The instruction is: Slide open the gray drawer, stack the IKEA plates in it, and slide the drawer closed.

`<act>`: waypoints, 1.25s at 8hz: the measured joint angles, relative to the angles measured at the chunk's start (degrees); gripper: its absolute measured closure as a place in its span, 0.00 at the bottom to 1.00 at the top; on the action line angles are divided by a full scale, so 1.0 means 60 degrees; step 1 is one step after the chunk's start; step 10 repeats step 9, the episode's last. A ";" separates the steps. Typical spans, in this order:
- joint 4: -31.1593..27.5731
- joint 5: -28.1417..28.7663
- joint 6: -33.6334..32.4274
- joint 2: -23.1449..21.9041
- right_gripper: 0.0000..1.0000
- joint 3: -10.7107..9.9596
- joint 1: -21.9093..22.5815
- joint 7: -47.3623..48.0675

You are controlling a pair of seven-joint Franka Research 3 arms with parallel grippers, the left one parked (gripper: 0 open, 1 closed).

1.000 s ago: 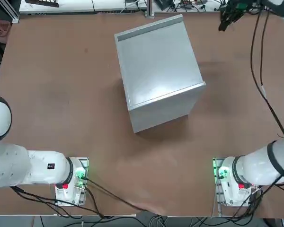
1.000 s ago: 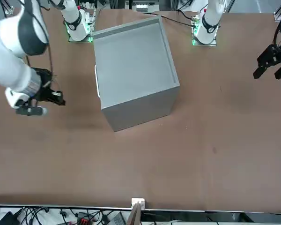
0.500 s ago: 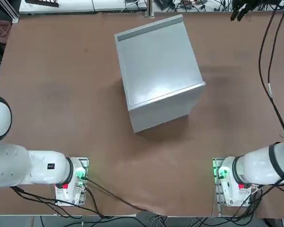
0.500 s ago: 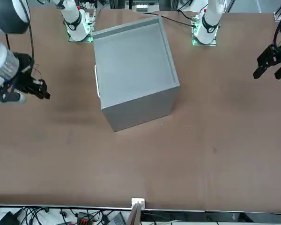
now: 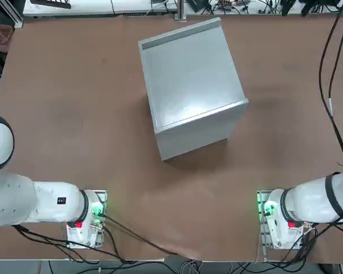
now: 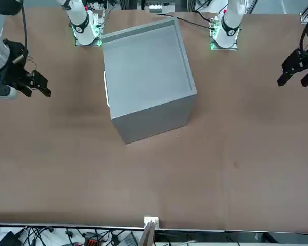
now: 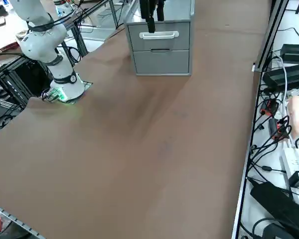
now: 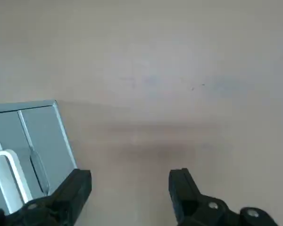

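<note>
A: Quick pass, biggest first. The table (image 5: 74, 114) is bare around the cabinet (image 5: 188, 80), same as a second ago. The cabinet itself does not shift.

B: Agreed. The gray drawer (image 7: 182, 40) sits flush in the cabinet's face, fully shut. We see no gap around its front.

A: What changes, then?

B: The right gripper (image 6: 40, 84). A second ago it hangs closer to the cabinet, on the drawer-front side, fingers together. Now it is further out from the cabinet on that same side and well apart from it, and its fingers (image 8: 78, 181) stand wide apart with nothing between them.

A: The wrist view confirms it. We see only table between the fingers, with the cabinet's front corner and the white handle (image 7: 159, 35) off to one side, not touched.

B: And the IKEA plates?

A: We see none, not on the table near the cabinet, not on the cabinet's top. With the drawer shut we cannot see inside it.

B: So our judgement: a shut drawer, no plates outside the cabinet, and empty, spread fingers pulling away from it read as the closing step being done. We mark this as retreat, task likely at its end.

A: One caveat: we cannot confirm the plates are stacked inside.
</note>
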 joint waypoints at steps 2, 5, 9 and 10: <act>0.0233 -0.0124 -0.0535 -0.0062 0.00 -0.0114 -0.0001 -0.0048; 0.0212 -0.0359 -0.1385 -0.0195 0.00 -0.0760 0.0033 -0.1185; 0.0171 -0.0236 -0.1483 -0.0234 0.00 -0.0939 0.0069 -0.1367; 0.0171 -0.0236 -0.1483 -0.0234 0.00 -0.0939 0.0069 -0.1367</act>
